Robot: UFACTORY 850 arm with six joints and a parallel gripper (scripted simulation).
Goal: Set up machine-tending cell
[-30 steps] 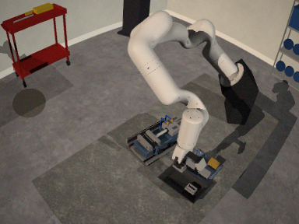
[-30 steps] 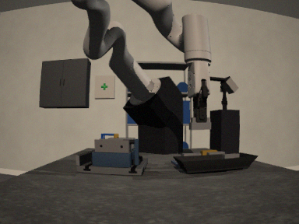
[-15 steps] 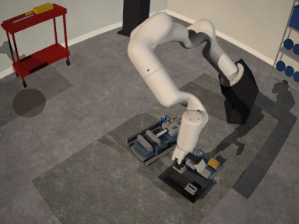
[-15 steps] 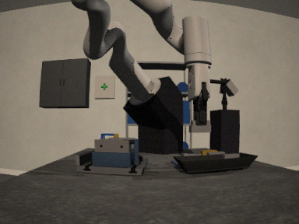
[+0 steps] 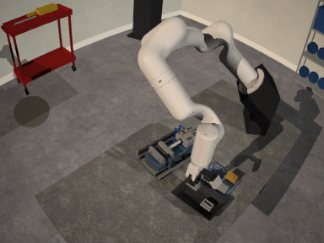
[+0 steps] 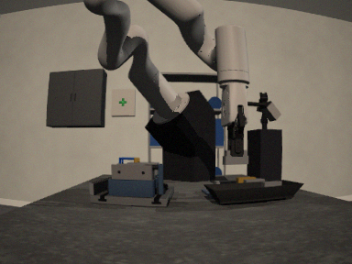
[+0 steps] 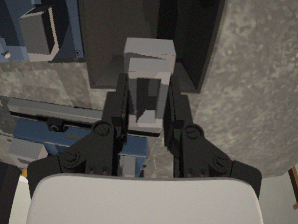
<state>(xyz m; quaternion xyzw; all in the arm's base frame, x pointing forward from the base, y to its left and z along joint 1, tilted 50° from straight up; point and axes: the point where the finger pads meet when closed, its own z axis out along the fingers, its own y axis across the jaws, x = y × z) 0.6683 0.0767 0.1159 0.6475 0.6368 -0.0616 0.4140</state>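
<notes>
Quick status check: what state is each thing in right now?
gripper: shut on a grey part, held in the air above the tray
grey part: clamped between the fingers, lifted
outfeed tray: on the table, one grey part inside
vise: open
brass blank: lying on the infeed plate

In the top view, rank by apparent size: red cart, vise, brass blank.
1. Red cart, largest, though it stands farther off, so its true size is unsure.
2. Vise.
3. Brass blank, clearly smallest.

One vise [image 5: 166, 152], one dark tray [image 5: 187, 196], one red cart [image 5: 63, 9] – and grey blocks (one clamped) [image 7: 149, 72].
</notes>
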